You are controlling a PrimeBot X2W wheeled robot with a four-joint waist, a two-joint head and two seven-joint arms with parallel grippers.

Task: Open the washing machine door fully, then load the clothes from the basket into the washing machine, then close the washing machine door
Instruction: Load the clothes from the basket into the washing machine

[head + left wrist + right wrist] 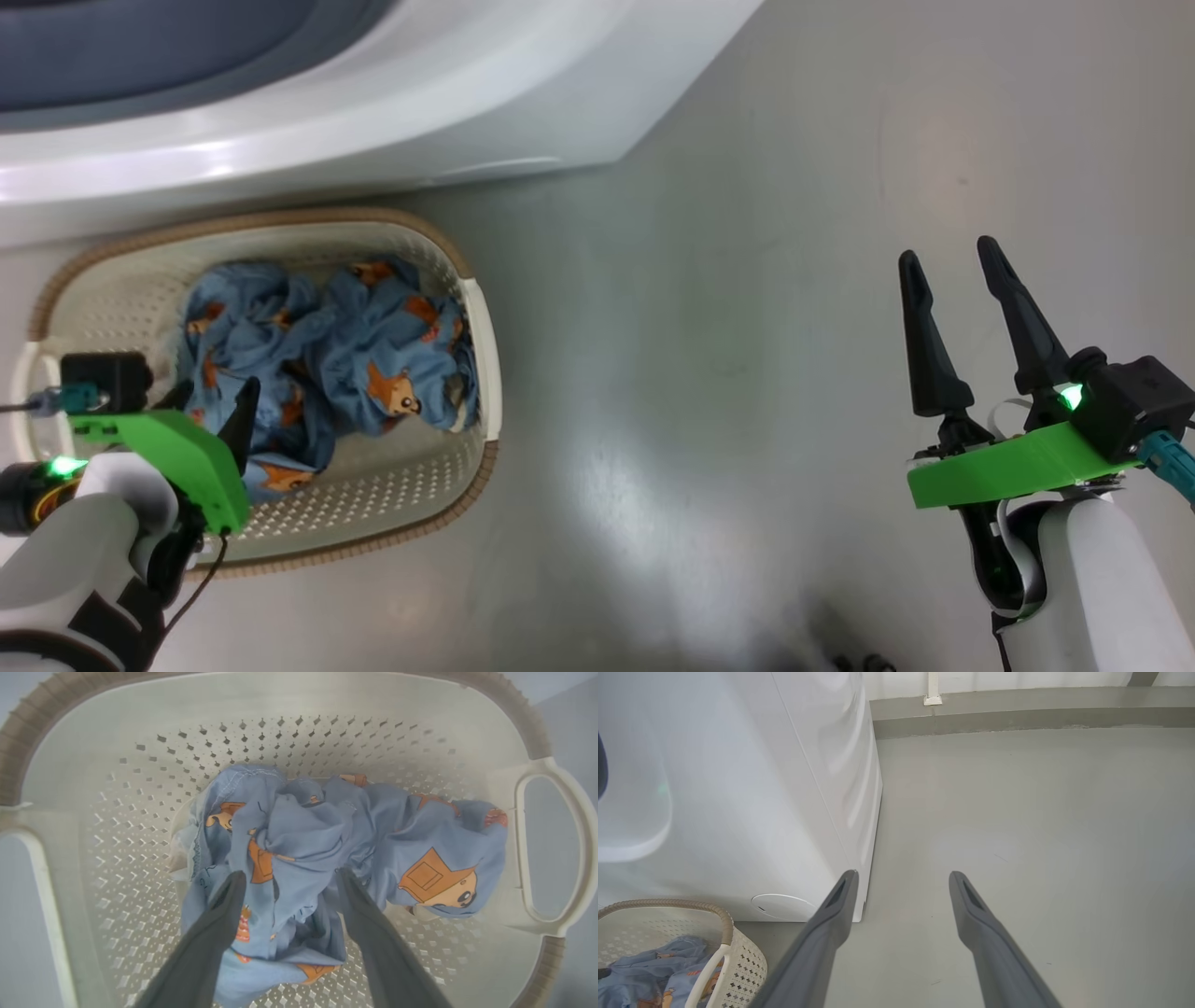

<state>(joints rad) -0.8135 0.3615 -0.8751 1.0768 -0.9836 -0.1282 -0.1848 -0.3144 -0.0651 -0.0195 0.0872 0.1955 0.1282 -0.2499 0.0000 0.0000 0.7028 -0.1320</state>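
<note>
The basket point(327, 700) shows its cream perforated wall curving from nine o'clock over twelve to three, with the brown woven-look rim point(28, 723) at the upper corners. One white handle point(581, 849) loops at three o'clock, and a second one point(44, 905) stands at nine. The clothes point(327, 830) lie bundled at the centre on the basket's bottom: light blue fabric with orange-brown cartoon faces, one face clear toward four o'clock. The left gripper point(290, 876) rises from six o'clock, its jaws spread wide, with a rumpled fold of the blue fabric between the two dark tips. Whether the tips press into the cloth cannot be told.
</note>
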